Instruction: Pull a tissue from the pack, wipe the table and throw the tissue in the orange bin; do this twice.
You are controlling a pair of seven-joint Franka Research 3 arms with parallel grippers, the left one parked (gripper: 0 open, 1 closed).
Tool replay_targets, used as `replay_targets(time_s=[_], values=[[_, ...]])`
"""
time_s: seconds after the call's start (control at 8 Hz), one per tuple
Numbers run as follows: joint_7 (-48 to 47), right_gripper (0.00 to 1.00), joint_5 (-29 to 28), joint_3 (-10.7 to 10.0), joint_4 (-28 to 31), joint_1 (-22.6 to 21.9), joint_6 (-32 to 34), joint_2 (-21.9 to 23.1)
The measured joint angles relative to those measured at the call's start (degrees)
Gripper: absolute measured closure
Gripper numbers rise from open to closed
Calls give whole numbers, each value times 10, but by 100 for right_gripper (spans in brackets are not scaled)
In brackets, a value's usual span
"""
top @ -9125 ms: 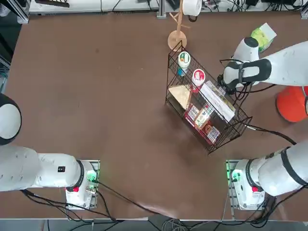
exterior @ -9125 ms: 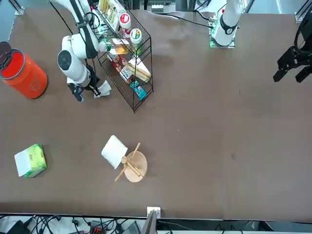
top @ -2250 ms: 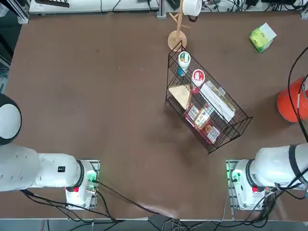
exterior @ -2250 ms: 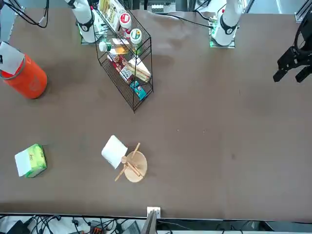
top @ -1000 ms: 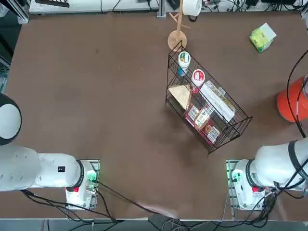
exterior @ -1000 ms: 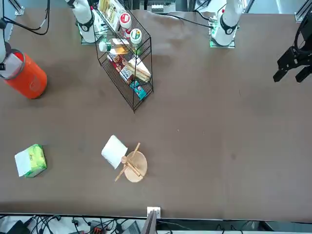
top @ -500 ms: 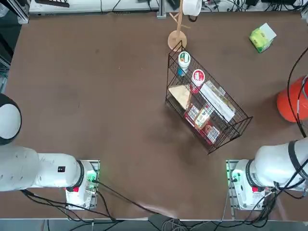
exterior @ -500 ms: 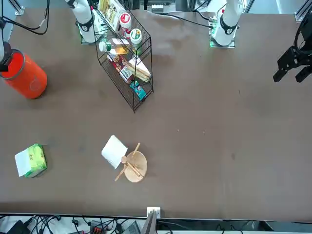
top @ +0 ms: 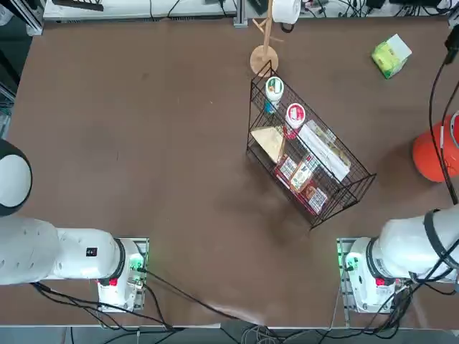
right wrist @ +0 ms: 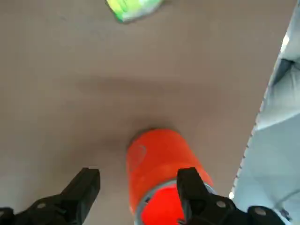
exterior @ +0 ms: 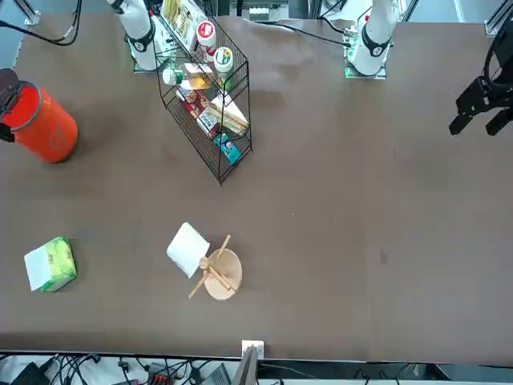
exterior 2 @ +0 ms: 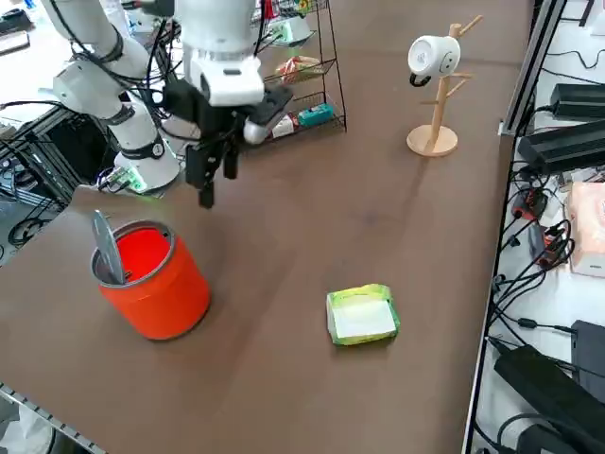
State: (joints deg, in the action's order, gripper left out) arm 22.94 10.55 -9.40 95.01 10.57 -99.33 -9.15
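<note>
My right gripper (right wrist: 136, 185), fingers apart and empty, hangs above the orange bin (right wrist: 161, 176); the pack (right wrist: 133, 8) lies well beyond. Descending here, I risk clipping the bin's rim.

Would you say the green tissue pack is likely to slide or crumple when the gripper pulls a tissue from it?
The tissue pack looks small, soft and blocky, so it probably slides or lifts on the smooth table. Its thin wrapper likely crumples. The open right gripper is well away.
</note>
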Motion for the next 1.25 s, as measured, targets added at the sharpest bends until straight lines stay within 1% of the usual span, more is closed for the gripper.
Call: replay_targets(time_s=[0.25,0.38,0.62,0.75,1.0,1.25], values=[[-8,0,-72,2,-46,-35,33,2],[-23,0,-95,2,-70,-55,53,6],[-70,0,-123,4,-107,-91,87,18],[-90,0,-127,9,-112,-108,94,29],[-135,0,-127,27,-107,-121,95,47],[-139,0,-127,29,-75,-124,97,78]])
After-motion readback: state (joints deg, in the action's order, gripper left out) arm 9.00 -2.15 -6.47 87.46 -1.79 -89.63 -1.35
